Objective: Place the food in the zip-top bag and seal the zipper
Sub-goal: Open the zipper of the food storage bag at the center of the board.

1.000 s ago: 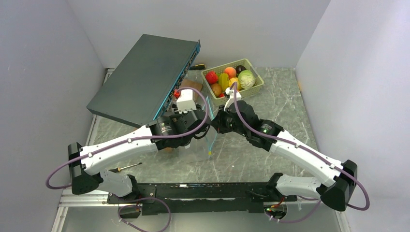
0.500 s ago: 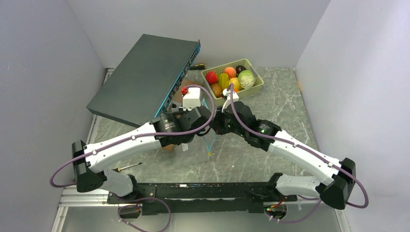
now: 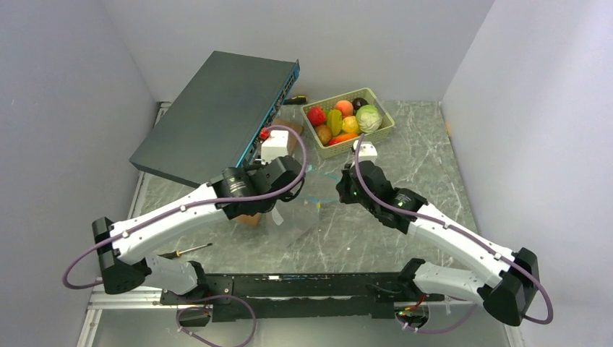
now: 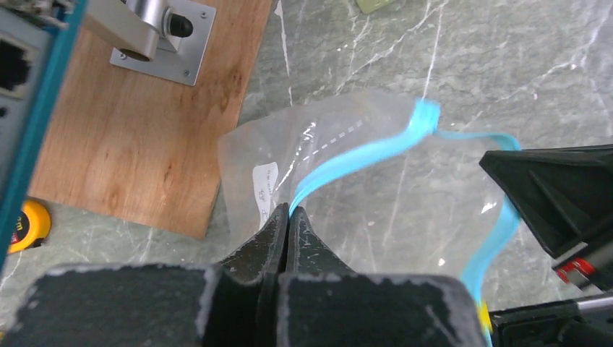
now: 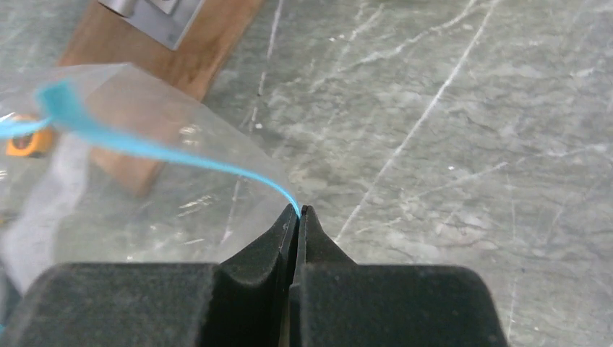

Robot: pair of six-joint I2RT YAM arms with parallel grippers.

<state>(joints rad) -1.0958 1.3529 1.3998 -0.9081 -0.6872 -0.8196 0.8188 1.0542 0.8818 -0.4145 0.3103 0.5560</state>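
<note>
Top view, far left: dark network switch propped at a slant over a wooden board, not part of the job. Next, left end effector: jaws pinched tight on the zipper, gripping one lip of the zip-top bag right by its white label. Centre frame: bag is strung btwn the two arms over the desk, mouth pulled apart. The teal strip loops from the left pinch round to the right one, so the mouth's long axis runs left-right. Can't tell if the bag's bottom touches the desk. Right of that, right end effector: jaws clamped flat on the strip of the other lip. Food all sits in the green basket, upper centre-right of top view, beyond the bag & well apart from it; nothing in the bag yet. Judgement: basket lies nearer the right arm, but both arms are busy holding. So one has to let go to fetch, & the floppy mouth may sag shut.
</note>
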